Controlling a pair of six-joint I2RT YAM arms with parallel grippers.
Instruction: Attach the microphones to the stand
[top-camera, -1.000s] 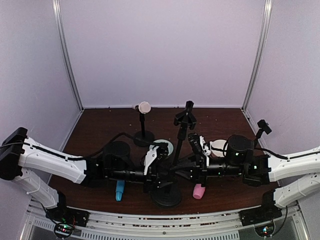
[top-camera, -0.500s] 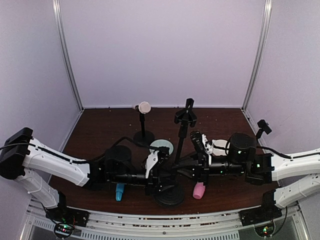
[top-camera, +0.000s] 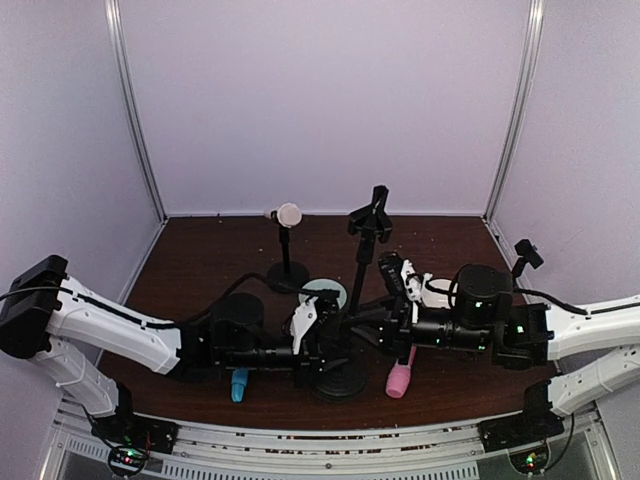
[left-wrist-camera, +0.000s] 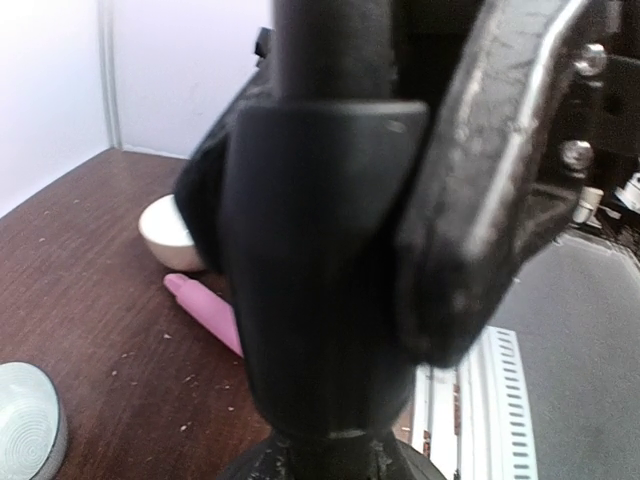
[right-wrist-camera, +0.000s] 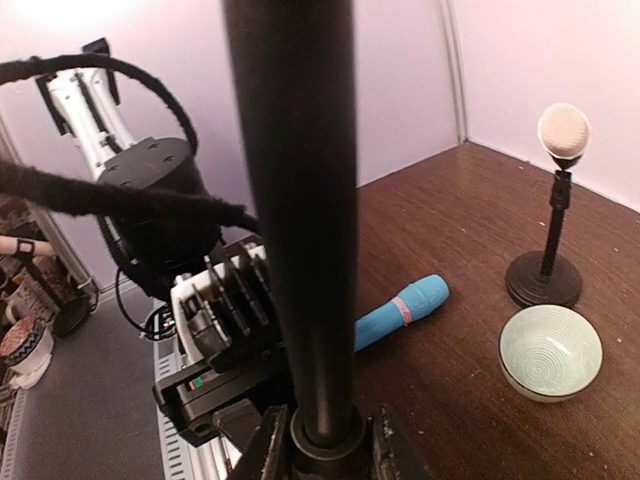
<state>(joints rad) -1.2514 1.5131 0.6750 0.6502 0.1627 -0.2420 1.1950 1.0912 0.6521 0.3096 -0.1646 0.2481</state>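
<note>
The tall black stand (top-camera: 362, 270) rises from a round base (top-camera: 337, 380) near the front edge, with an empty clip on top. My left gripper (top-camera: 330, 347) is shut on its pole low down; in the left wrist view the pole (left-wrist-camera: 320, 250) fills the frame, with one finger (left-wrist-camera: 500, 200) beside it. My right gripper (top-camera: 378, 335) is shut on the same pole from the right, its fingertips (right-wrist-camera: 265, 452) at a collar. The sky-blue microphone (top-camera: 240, 383) (right-wrist-camera: 400, 312) and the pink microphone (top-camera: 400, 377) (left-wrist-camera: 205, 308) lie on the table. The cream microphone (top-camera: 288, 214) (right-wrist-camera: 563, 130) sits on a short stand.
A pale green bowl (top-camera: 325, 293) (right-wrist-camera: 550, 350) stands behind the tall stand, next to the short stand's base (top-camera: 288, 276). A white bowl (top-camera: 436, 291) (left-wrist-camera: 165, 228) sits behind my right arm. A small black stand (top-camera: 525, 255) is at the far right.
My left gripper has closed onto the stand's pole. The stand's top has risen a little and its base has slid slightly away from the front edge. The right gripper has kept its hold.
</note>
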